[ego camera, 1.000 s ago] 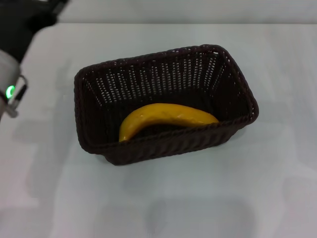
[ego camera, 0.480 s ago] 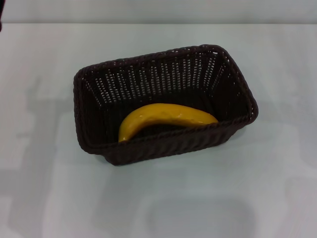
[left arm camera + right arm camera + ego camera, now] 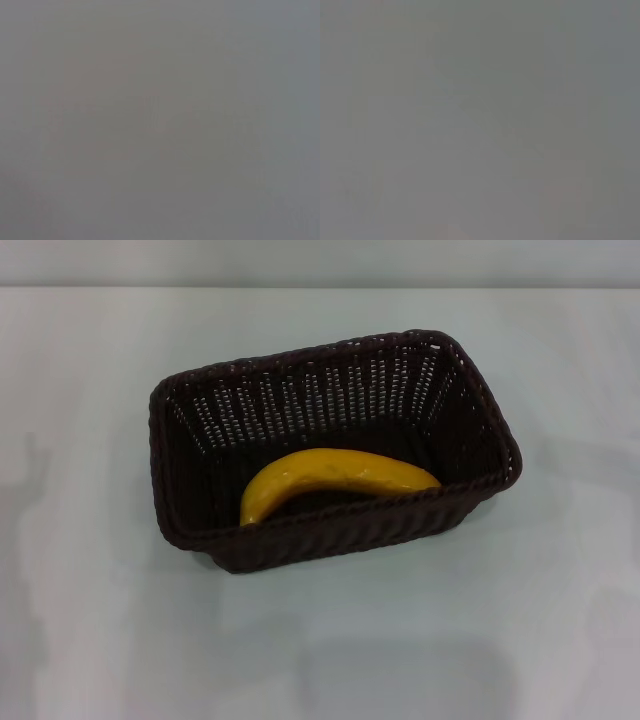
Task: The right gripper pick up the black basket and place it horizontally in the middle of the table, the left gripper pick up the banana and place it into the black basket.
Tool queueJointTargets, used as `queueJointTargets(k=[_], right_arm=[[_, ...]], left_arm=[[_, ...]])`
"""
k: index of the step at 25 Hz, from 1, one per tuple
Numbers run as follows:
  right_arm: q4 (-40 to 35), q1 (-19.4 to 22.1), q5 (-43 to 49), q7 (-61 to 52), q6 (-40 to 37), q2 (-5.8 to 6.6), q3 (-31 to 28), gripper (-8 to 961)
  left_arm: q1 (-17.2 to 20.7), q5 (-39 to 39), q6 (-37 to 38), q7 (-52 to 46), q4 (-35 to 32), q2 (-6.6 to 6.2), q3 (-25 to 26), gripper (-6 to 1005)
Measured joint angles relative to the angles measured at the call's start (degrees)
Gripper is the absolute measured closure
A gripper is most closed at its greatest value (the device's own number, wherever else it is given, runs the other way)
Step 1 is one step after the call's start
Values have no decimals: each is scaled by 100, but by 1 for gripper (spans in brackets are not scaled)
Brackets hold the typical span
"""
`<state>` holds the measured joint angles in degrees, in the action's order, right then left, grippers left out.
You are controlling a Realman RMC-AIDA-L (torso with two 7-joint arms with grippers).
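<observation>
From where I sit, the near edge of the table (image 3: 320,660) carries nothing. Behind that bare strip stands the black basket (image 3: 335,540), about midway between the left and right edges, its long side running roughly along the near edge, with the right end turned slightly toward the far edge. I judge it was set this way so that it lies crosswise in the middle, as the task asks.

The banana (image 3: 330,476) lies inside the basket, on its floor against the near long wall, curved with its arch toward the far wall. One end points at the basket's left near corner, the other reaches close to the right short wall. I read both placements as done.

Beyond the basket the tabletop runs bare to its far edge.

Neither the left gripper nor the right gripper appears in the head view, and both wrist views show only a flat grey field, so I cannot tell whether either pair of fingers is apart or together, nor how either arm is posed or whether it is still moving.
</observation>
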<state>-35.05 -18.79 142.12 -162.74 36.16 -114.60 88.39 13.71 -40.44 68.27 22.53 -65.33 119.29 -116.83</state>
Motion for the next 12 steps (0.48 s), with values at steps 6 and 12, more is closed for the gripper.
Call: queueJointTargets(k=[6, 12], right_arm=[[1, 132, -62, -3, 20, -5, -141, 111], [85, 183, -67, -3, 183, -17, -95, 112]], left_arm=[[93, -730, 350, 696, 72, 10, -287, 119], [55, -1097, 707, 755, 298, 13, -619, 119]])
